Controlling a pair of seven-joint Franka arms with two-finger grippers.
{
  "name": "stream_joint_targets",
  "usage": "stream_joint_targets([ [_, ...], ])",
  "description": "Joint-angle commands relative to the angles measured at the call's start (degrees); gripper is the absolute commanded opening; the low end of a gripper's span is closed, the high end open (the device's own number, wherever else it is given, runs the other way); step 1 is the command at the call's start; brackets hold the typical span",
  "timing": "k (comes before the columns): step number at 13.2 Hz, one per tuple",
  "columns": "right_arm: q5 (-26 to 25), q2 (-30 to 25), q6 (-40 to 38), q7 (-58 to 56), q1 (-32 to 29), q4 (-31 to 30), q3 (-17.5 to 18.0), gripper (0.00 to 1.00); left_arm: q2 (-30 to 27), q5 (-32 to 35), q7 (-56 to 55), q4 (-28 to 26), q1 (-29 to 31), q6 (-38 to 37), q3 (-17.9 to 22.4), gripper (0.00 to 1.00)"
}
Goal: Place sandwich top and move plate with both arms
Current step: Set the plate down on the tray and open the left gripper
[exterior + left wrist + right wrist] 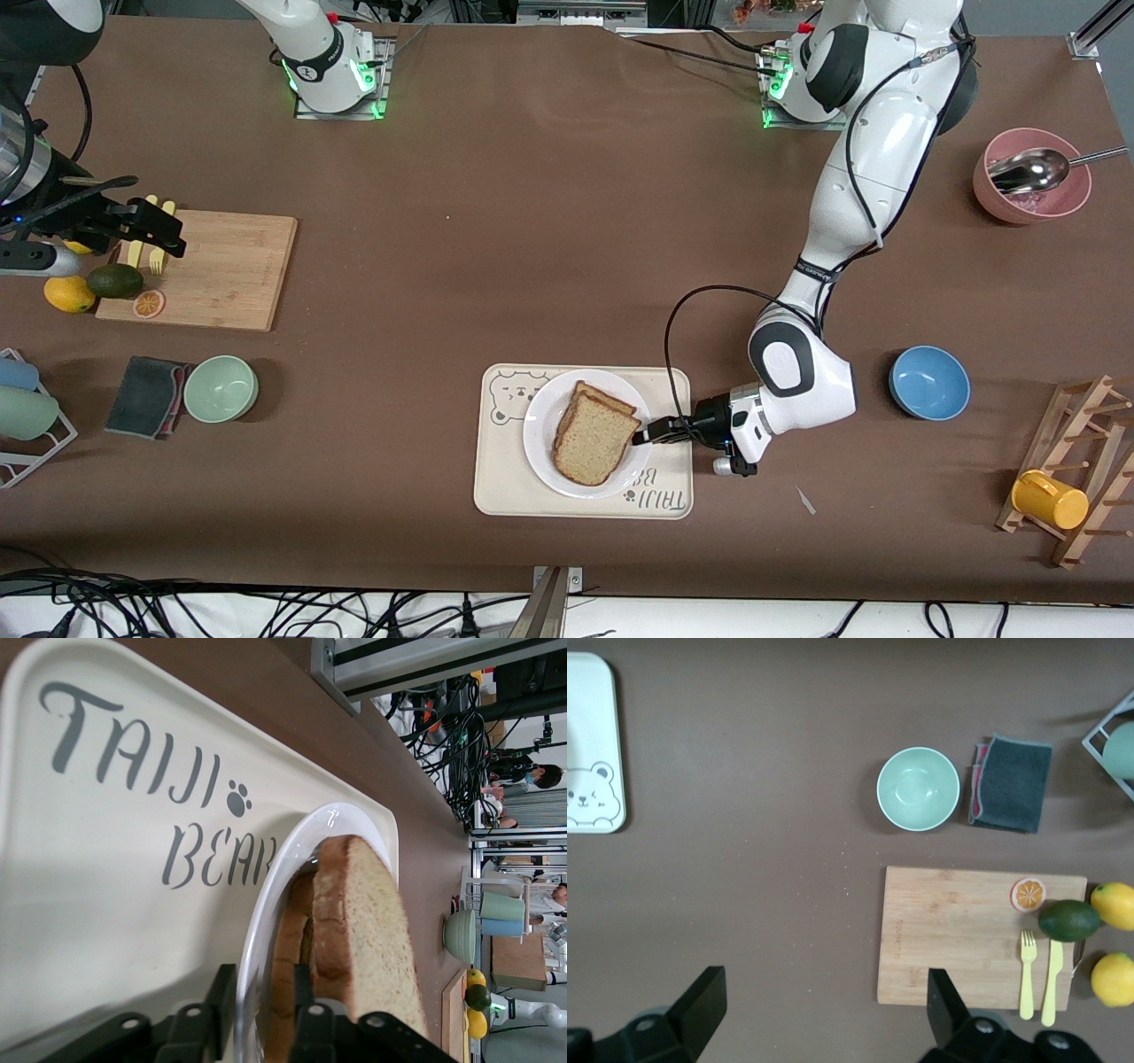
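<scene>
Seeing the sandwich top (595, 440) lying on a second bread slice (611, 398), slightly askew so that the lower slice's crust is peeking out on the edge farther from the front camera. Finding both slices resting on the plate (538, 422), itself sitting on the bear-printed tray (496, 492) near the middle of the table. Noting the left gripper (651, 432) reaching in low at the plate's edge toward the left arm's end of the table, over the tray. Watching its fingers (306, 1023) standing somewhat parted in the left wrist view, straddling the plate's rim, one outside it and one inside beside the bread; not making out whether either is pressing on the rim. Spotting the right gripper (164, 232) hanging idle in the air over the end of the wooden cutting board (226, 266) toward the right arm's end of the table, its fingers (700, 1001) spreading wide and holding nothing.
</scene>
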Motion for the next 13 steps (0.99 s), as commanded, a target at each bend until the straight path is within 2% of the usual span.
stream_joint_targets([
  [1, 0.5, 0.2, 0.1, -2.3, -0.9, 0.7, 0.7, 1.00, -0.4, -1.5, 1.2, 0.7, 0.3, -0.5, 0.0, 1.00],
  [5, 0.8, 0.2, 0.0, 0.1, -0.9, 0.7, 0.7, 1.00, -2.3, -1.1, 1.4, 0.5, 1.5, -2.6, 0.2, 1.00],
  [7, 0.8, 0.2, -0.1, 1.2, -0.9, 0.7, 0.7, 1.00, -3.7, 1.4, 1.0, 0.1, 2.4, -3.8, 0.2, 1.00],
  [11, 0.8, 0.3, 0.0, 1.2, -0.9, 0.7, 0.7, 1.00, -8.3, 11.7, -3.0, -0.8, 3.1, -6.4, 0.2, 1.00],
  [13, 0.8, 0.2, 0.0, 1.2, -0.9, 0.7, 0.7, 1.00, -10.6, 20.1, -7.6, -0.9, 3.6, -8.7, 0.3, 1.00],
])
